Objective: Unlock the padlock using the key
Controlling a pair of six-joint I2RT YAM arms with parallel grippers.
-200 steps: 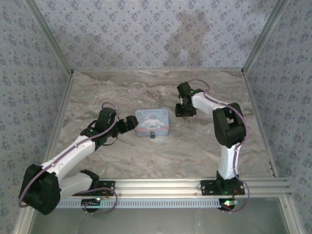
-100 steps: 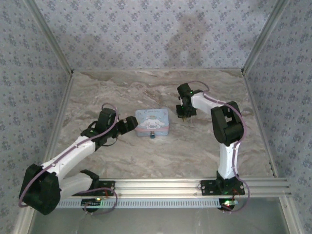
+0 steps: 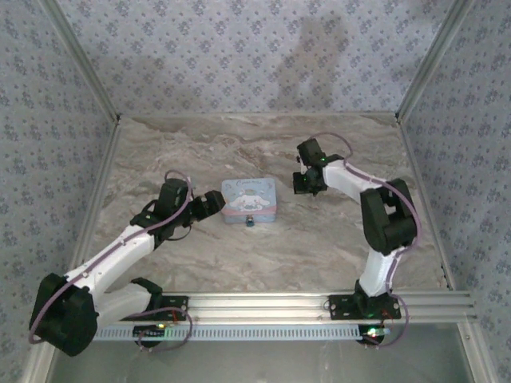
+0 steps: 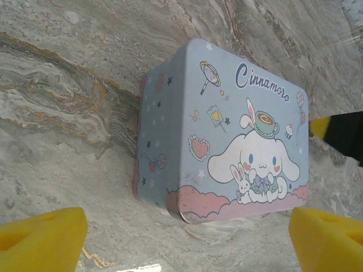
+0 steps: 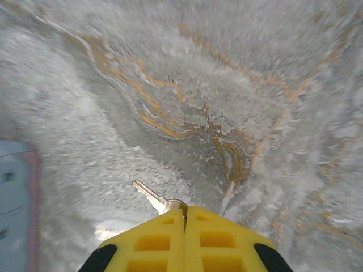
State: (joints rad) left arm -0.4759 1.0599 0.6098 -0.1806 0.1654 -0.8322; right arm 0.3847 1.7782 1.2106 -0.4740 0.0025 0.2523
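While hovering over the marbled bench (image 3: 239, 255) just right of the pale blue tin box (image 3: 250, 199), pinches the key (image 5: 153, 196) by its head with the right jaws, yellow fingers (image 5: 198, 221) pressed flat together. Leaves the silver blade poking out past the fingertips, up and to the left in the right wrist view. Catches a sliver of the blue tin at that view's left edge.

Holds the left jaws spread wide at the left side of the tin, with a yellow fingertip (image 4: 42, 238) at each lower corner of the left wrist view and nothing gripped between. Cannot tell from above whether touching the tin or just short of it. Faces the tin's left wall and its lid, printed with a white long-eared cartoon dog and the word "Cinnamoro".

Sets the tin flat near the middle of the bench, lid up, between the two arms. Shows the padlock (image 3: 251, 221) as a tiny dark speck at the middle of the tin's near edge, touching it. Too small to tell whether locked. Keeps key and padlock apart, on the tin's right and near sides.
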